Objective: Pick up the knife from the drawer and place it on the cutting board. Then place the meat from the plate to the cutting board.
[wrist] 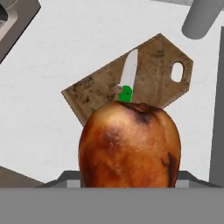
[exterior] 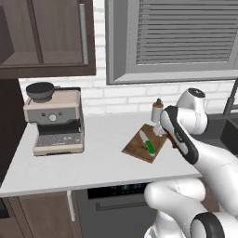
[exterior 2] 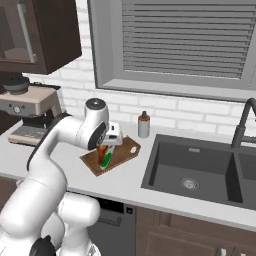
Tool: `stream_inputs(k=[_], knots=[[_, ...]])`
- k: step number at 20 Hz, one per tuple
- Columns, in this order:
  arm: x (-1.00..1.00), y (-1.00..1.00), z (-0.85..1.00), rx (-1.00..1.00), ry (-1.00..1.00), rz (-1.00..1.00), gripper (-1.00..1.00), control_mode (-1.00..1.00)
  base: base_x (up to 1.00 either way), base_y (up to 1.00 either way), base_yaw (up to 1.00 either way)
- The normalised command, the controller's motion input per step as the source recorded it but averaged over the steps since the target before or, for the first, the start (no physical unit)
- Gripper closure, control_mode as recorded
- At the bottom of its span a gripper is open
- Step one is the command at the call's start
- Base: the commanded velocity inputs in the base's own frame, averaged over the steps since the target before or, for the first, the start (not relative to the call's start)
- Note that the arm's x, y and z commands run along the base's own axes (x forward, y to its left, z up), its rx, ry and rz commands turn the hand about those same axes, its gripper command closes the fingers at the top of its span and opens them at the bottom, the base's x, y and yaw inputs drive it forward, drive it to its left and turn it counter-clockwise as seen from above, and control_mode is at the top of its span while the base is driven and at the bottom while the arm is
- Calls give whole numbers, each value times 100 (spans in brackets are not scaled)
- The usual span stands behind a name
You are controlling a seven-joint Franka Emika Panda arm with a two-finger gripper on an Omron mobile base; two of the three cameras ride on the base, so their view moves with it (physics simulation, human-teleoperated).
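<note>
The knife (exterior: 148, 143) is already lying on the board (exterior: 145, 145), green handle toward the near edge, so the first half of the task looks finished. The second half is under way: the hand (exterior 2: 103, 149) is hanging just above the board and pinching the meat (wrist: 129, 144), which is looming large in the hand view, right over the knife's handle. In the right base view a reddish sliver of meat is showing between the hand and the board.

Next, I judge, the meat is needing a short descent onto bare wood beside the knife rather than on top of it, then a release.

The sink (exterior 2: 195, 172) is standing empty, on the desk (exterior: 93, 162) beside the board.
</note>
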Motion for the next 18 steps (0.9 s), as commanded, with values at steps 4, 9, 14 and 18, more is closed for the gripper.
stream_inputs(k=[4, 9, 14, 18], knots=[[59, 8, -35, 0, -2, 0, 100, -100, 0, 0, 0], [37, 0, -40, 0, 0, 0, 100, -100, 0, 0, 0], [21, 0, -16, 0, 0, 0, 100, -100, 0, 0, 0], [36, 0, -1, -3, 4, 0, 100, -100, 0, 0, 0]])
